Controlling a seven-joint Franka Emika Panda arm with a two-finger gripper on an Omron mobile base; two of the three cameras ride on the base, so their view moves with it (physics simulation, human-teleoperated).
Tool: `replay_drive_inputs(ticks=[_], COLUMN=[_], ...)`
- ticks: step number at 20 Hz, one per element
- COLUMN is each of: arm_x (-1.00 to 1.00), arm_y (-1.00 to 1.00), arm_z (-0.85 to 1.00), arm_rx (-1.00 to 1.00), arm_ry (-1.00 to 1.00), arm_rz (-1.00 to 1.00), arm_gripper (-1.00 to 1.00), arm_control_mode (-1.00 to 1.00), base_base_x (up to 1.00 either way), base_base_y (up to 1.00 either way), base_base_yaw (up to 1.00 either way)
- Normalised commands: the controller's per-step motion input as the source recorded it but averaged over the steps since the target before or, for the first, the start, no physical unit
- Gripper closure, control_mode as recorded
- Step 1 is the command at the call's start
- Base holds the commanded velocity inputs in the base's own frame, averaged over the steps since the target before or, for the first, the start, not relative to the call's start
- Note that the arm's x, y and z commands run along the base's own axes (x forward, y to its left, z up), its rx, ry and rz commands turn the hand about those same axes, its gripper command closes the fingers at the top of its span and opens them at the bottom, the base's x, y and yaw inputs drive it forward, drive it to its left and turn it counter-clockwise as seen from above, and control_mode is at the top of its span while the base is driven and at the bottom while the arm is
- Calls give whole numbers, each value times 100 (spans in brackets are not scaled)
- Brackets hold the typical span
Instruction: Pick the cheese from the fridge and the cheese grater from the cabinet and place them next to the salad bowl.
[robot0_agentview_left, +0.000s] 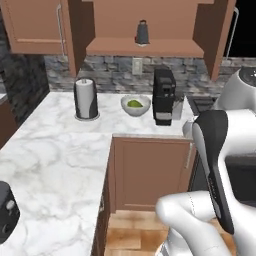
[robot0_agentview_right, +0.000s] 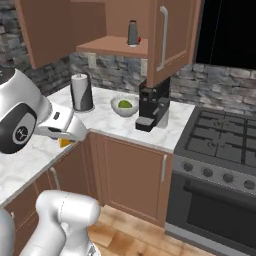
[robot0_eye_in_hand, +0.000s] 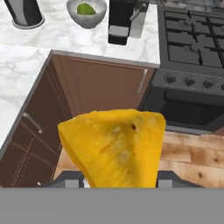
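Nearest the hand camera: the cheese, a yellow-orange wedge held between my two fingers, which are closed on its sides; my gripper sits at the base of the wedge. From the right base camera a small orange patch of the cheese shows under my hand, above the edge of the marble counter.

Beyond the wedge, below my hand: the brown base cupboards and a strip of wooden floor.

On the counter by the stone wall, left to right: a tall grey cylinder, the salad bowl with its green leafy lump, and a black coffee machine. The bowl stands between the cylinder and the machine, apart from both.

Above them: the cabinet with its doors open. The cheese grater stands upright on its shelf; a small red thing lies just beside it in the right base camera.

Right of the counter: a stove with knobs along its front.
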Motion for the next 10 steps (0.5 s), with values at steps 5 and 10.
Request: replay_drive_inputs(ticks=[5,10], arm_x=[0,0], arm_y=[0,0], arm_z=[0,0], arm_rx=[0,0], arm_ry=[0,0], arm_rz=[0,0], arm_gripper=[100,100], arm_control_mode=[100,100], base_base_x=[56,54], base_base_y=[17,8], base_base_yaw=[-11,-12])
